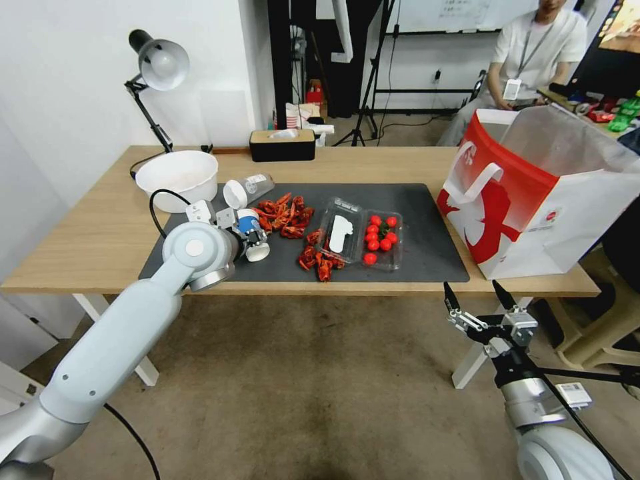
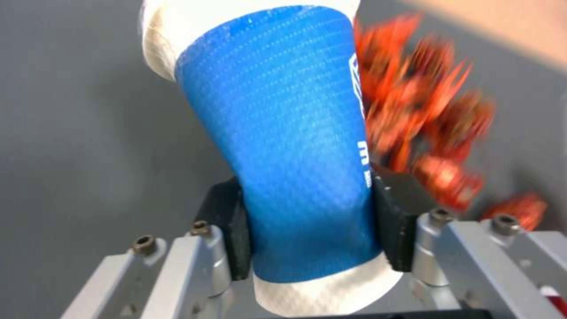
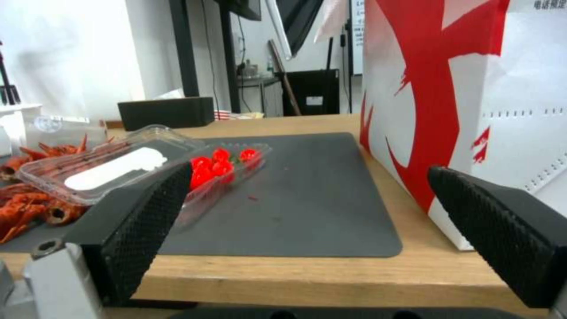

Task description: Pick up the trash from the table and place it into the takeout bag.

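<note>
While the clear clamshell tray (image 1: 363, 240) holds red cherry tomatoes (image 1: 380, 233) on the mat (image 1: 427, 227), the takeout bag (image 1: 533, 200) stands open at the table's (image 1: 87, 227) right end. Left gripper (image 1: 250, 235) clamps the blue paper cup (image 2: 289, 146) across its body above the mat's left part, long axis near level, rim toward the back edge. Right gripper (image 1: 479, 295) hangs wide open just in front of the table's front edge.

on the table (image 1: 400, 167) lies a mat (image 1: 427, 220); the bowl (image 1: 177, 177) stands at its left end, the takeout bag (image 1: 533, 200) at its right.
</note>
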`<state>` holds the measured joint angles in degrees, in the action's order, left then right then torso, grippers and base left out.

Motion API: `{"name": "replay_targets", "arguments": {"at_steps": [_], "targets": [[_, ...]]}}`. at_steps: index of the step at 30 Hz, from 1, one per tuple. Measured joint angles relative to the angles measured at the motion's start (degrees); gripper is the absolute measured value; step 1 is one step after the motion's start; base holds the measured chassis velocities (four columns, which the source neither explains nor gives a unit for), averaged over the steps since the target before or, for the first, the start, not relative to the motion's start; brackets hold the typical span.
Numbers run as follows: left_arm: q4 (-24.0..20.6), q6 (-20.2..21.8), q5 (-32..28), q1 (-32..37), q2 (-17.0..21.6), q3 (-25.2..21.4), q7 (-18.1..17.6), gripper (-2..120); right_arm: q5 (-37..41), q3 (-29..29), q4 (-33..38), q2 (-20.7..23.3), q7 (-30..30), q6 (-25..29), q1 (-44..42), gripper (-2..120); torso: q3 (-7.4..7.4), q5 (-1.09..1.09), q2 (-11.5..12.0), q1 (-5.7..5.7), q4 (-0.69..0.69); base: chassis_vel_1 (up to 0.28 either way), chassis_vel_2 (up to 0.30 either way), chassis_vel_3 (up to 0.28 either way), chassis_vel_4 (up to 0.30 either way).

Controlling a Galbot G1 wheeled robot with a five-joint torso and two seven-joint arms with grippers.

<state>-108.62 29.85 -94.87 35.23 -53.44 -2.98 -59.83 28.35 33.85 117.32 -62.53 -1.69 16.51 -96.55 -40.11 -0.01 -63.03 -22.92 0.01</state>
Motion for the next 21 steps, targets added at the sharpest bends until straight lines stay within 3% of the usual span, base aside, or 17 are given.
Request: {"name": "replay_targets", "arguments": {"at_steps": [1,4,5,7,8,9,10,11,12,15,16,17,18,19,20,21], "targets": [[0.0,0.0,0.0,0.0,0.0,0.0,0.0,39,0.0,0.0,0.0,0.0,0.0,0.0,0.0,100,0.0,0.0,0.0,0.0,0.0,0.0,0.0,0.0,0.0],[-3.22,-0.74,3.13,-0.52,2.65,-2.42,6.02,32,-0.02,-0.04,0.33,-0.23,-0.01,0.0,0.0,100,0.0,0.0,0.0,0.0,0.01,0.0,0.0,0.0,0.0],[-3.22,-0.74,3.13,-0.52,2.65,-2.42,6.02,32,-0.02,-0.04,0.33,-0.23,-0.01,0.0,0.0,100,0.0,0.0,0.0,0.0,0.01,0.0,0.0,0.0,0.0],[-4.4,-2.22,3.82,-2.14,4.45,-3.59,13.5,30,-0.06,-0.07,0.7,-0.33,-0.05,0.01,-0.05,100,0.0,0.01,0.0,0.0,0.01,0.0,0.0,0.0,0.0],[-4.4,-2.22,3.82,-2.14,4.45,-3.59,13.5,30,-0.06,-0.07,0.7,-0.33,-0.05,0.01,-0.05,100,0.0,0.01,0.0,0.0,0.01,0.0,0.0,0.0,0.0],[-4.53,-3.27,4.99,-4.15,5.16,-3.56,20.26,30,-0.12,-0.08,0.97,-0.42,-0.06,0.01,-0.14,100,0.0,0.0,0.0,0.0,0.02,0.0,0.0,0.0,0.0],[-4.35,-3.99,6.66,-5.81,5.3,-2.87,24.28,30,-0.16,-0.09,1.12,-0.51,-0.07,0.11,-0.26,100,0.0,0.01,-0.01,0.01,0.02,0.0,0.0,0.0,0.0],[-3.37,-5.09,10.27,-8.46,4.91,-0.72,29.22,30,-0.22,-0.12,1.3,-0.65,-0.08,0.23,-0.36,100,0.01,0.04,0.0,0.0,0.01,0.0,0.0,0.0,0.0],[-3.37,-5.09,10.27,-8.46,4.91,-0.72,29.22,30,-0.22,-0.12,1.3,-0.65,-0.08,0.23,-0.36,100,0.01,0.04,0.0,0.0,0.01,0.0,0.0,0.0,0.0],[-0.57,-7.19,16.05,-15.0,1.9,6.19,36.74,30,-0.6,-0.24,1.58,-0.98,-0.11,0.23,-0.6,100,-0.01,0.02,0.0,0.0,-0.02,0.0,0.0,0.0,0.0],[-0.57,-7.19,16.05,-15.0,1.9,6.19,36.74,30,-0.6,-0.24,1.58,-0.98,-0.11,0.23,-0.6,100,-0.01,0.02,0.0,0.0,-0.02,0.0,0.0,0.0,0.0],[0.86,-8.1,17.43,-18.34,-0.38,9.78,39.24,30,-0.83,-0.25,1.85,-1.1,-0.2,0.24,-0.65,100,-0.01,0.01,0.0,0.0,-0.04,0.0,0.0,0.0,0.0],[1.22,-8.32,17.75,-19.02,-0.84,10.53,39.7,30,-0.87,-0.25,1.89,-1.13,-0.24,0.24,-0.67,100,-0.01,0.01,0.0,0.0,-0.04,0.0,0.0,0.0,0.0],[3.44,-9.81,19.55,-23.43,-4.05,15.11,42.59,30,-1.09,-0.25,2.17,-1.22,-0.42,0.23,-0.71,100,-0.01,0.04,0.01,0.0,-0.03,0.0,0.0,0.0,0.0],[3.44,-9.81,19.55,-23.43,-4.05,15.11,42.59,30,-1.09,-0.25,2.17,-1.22,-0.42,0.23,-0.71,100,-0.01,0.04,0.01,0.0,-0.03,0.0,0.0,0.0,0.0],[5.05,-9.98,21.01,-26.46,-6.2,18.22,43.73,30,-1.19,-0.19,2.27,-1.32,-0.53,0.19,-0.73,100,-0.01,0.01,0.01,0.0,-0.02,0.0,0.0,0.0,0.0]]}}
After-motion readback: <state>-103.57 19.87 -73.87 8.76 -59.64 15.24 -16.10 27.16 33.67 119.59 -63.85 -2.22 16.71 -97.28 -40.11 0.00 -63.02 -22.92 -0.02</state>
